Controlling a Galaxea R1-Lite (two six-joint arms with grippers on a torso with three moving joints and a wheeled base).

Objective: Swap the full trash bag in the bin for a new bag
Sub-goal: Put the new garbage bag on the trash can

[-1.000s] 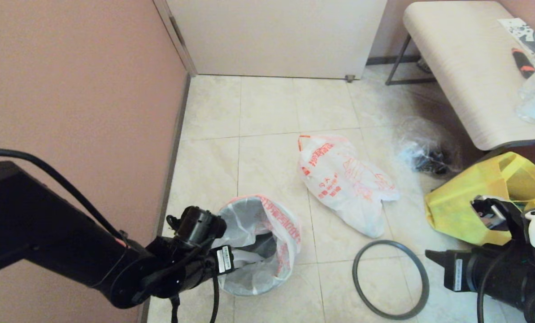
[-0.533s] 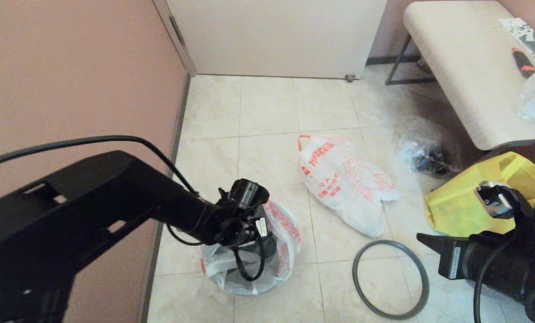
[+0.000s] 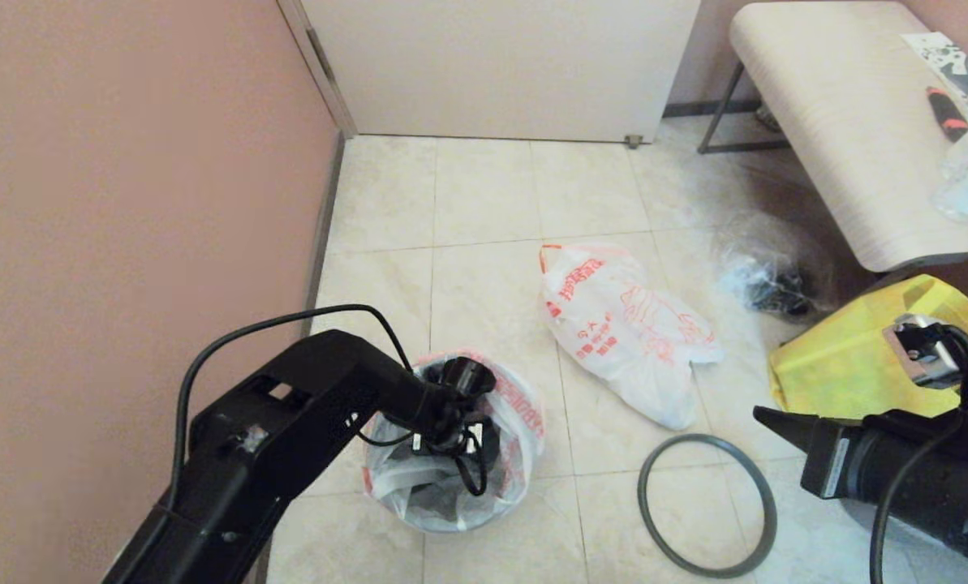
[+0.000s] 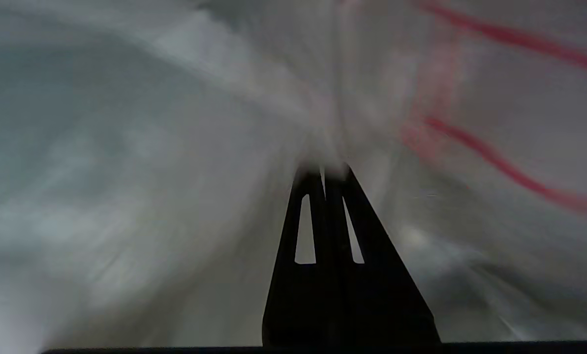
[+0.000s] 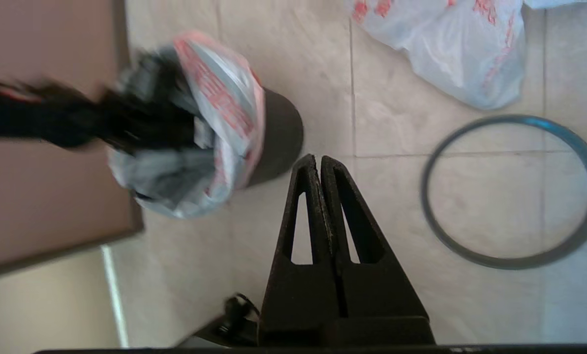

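Note:
The new bag (image 3: pixel 518 418), thin white with red lettering, is draped over the bin (image 5: pixel 279 136), whose black wall shows only in the right wrist view. My left arm reaches down into the bin's mouth, and the left gripper (image 4: pixel 324 169) is shut with its tips pressed against the bag's film (image 4: pixel 126 147). The full trash bag (image 3: pixel 625 328) lies bulging on the floor tiles behind the bin. The dark grey hoop (image 3: pixel 707 504) lies flat on the floor to the right. My right gripper (image 3: pixel 763 415) hangs shut and empty above the floor at the right, near the yellow tote.
A pink wall (image 3: pixel 126 162) runs close along the bin's left side. A yellow fabric tote (image 3: pixel 857 357) and a clear plastic bag with dark contents (image 3: pixel 763 276) sit at the right, under a pale bench (image 3: pixel 841 122). A closed door (image 3: pixel 500 65) is behind.
My left arm swung from beside the bin up over its rim and down inside, pushing the bag's film in. The right arm shifted slightly to the right.

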